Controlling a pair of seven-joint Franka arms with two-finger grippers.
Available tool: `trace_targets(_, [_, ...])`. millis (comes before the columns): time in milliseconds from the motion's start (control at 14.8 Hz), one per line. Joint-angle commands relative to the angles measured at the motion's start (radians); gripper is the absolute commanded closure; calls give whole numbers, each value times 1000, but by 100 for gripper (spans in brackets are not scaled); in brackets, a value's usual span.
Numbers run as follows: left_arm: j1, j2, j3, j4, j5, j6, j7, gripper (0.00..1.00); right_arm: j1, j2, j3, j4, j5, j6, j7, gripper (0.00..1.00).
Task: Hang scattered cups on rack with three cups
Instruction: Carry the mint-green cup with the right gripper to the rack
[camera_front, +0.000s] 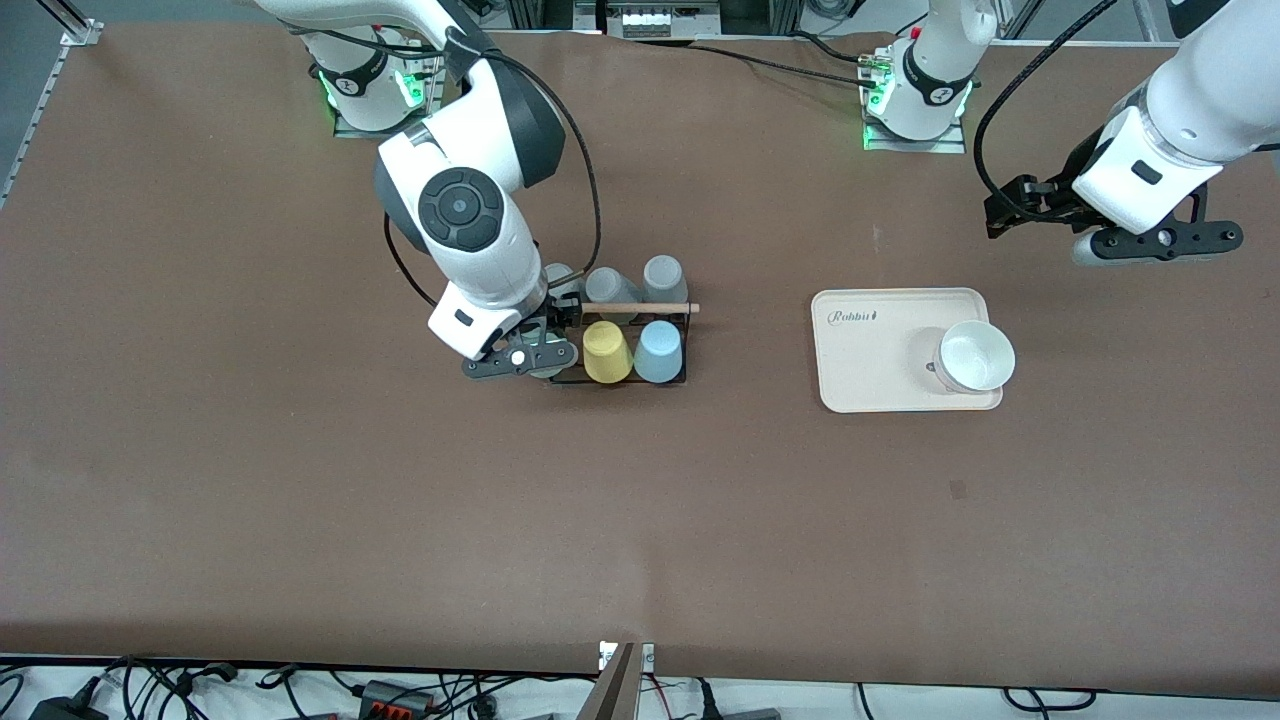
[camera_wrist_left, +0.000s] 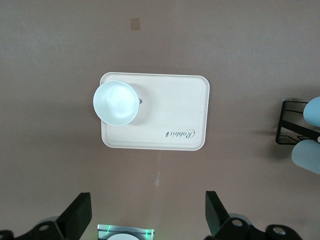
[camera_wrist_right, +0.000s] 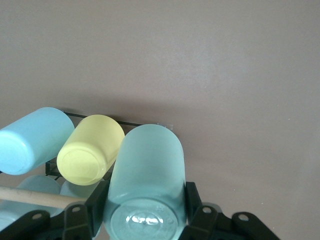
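Observation:
The black wire rack (camera_front: 688, 335) with a wooden rod (camera_front: 640, 308) across its top stands mid-table. On its row nearer the front camera hang a yellow cup (camera_front: 607, 352) and the light blue cup (camera_front: 658, 352). My right gripper (camera_front: 520, 360) is at the rack's end toward the right arm, shut on the mint green cup (camera_wrist_right: 145, 170) beside the yellow cup (camera_wrist_right: 90, 150). In the right wrist view the fingers (camera_wrist_right: 192, 200) clamp the cup's sides, with the light blue cup (camera_wrist_right: 30, 140) farther along. Whether the mint cup sits on a peg is hidden. My left gripper (camera_front: 1150, 242) waits open in the air.
Three grey cups (camera_front: 663, 278) hang on the rack's row farther from the front camera. A beige tray (camera_front: 870, 350) holding a white bowl (camera_front: 975, 355) lies toward the left arm's end, also in the left wrist view (camera_wrist_left: 175, 107), below the open left gripper (camera_wrist_left: 147, 210).

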Motion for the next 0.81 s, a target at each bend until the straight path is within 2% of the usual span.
trace_targets(0, [13, -8, -1, 10, -18, -21, 23, 0, 6, 22, -8, 36, 9, -15, 11, 76])
trace_targets(610, [16, -8, -1, 10, -18, -22, 24, 0, 11, 40, -7, 36, 15, -20, 11, 76])
trace_targets(745, [16, -8, -1, 12, -21, -22, 24, 0, 11, 42, -7, 36, 63, -20, 26, 75])
